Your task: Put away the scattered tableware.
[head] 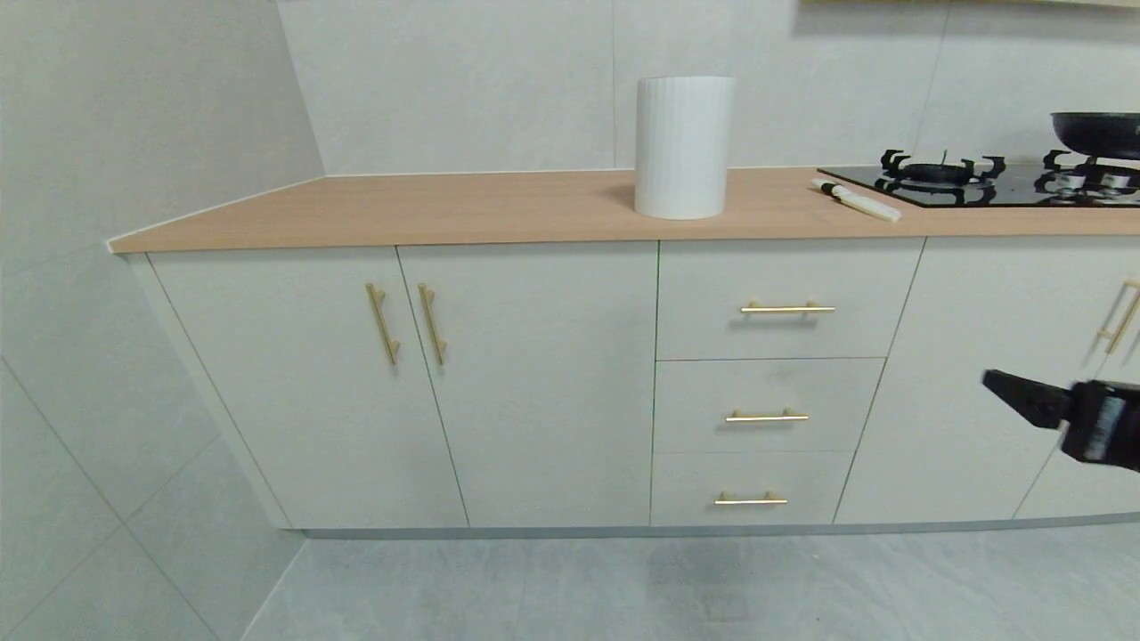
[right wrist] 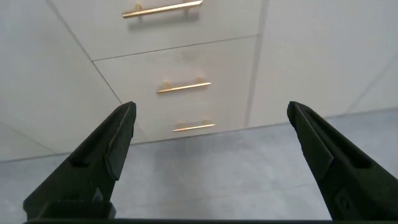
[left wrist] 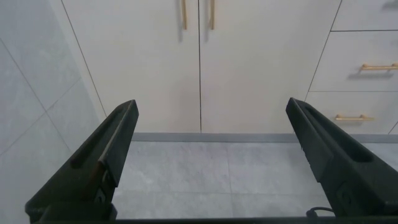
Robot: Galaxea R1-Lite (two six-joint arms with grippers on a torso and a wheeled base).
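From where I stood, the only loose piece of tableware in sight was a cream utensil [head: 855, 199] lying flat on the wooden counter [head: 463, 209]. It was well above the right gripper [head: 1002, 387] and off to those fingers' left. Its long axis ran on a slant, the far end beside the corner of the hob [head: 980, 185] and the near end pointing toward the counter's front edge. A white ribbed holder [head: 684, 147] stood upright farther left again, apart from the utensil.

The right gripper hung low in front of the cabinet fronts, below the counter's edge, with its fingers [right wrist: 106, 149] spread wide and nothing between them. Beyond their tips were the stacked drawers [right wrist: 177, 87]. The left gripper [left wrist: 211, 106] was likewise splayed and empty, its fingers [left wrist: 106, 155] aimed at the foot of the double cabinet doors [left wrist: 199, 62] and the tiled floor [left wrist: 211, 174].

I judged the right arm the nearer to the utensil. It would have to rise above the counter's edge, then turn its fingers across that slanted axis.
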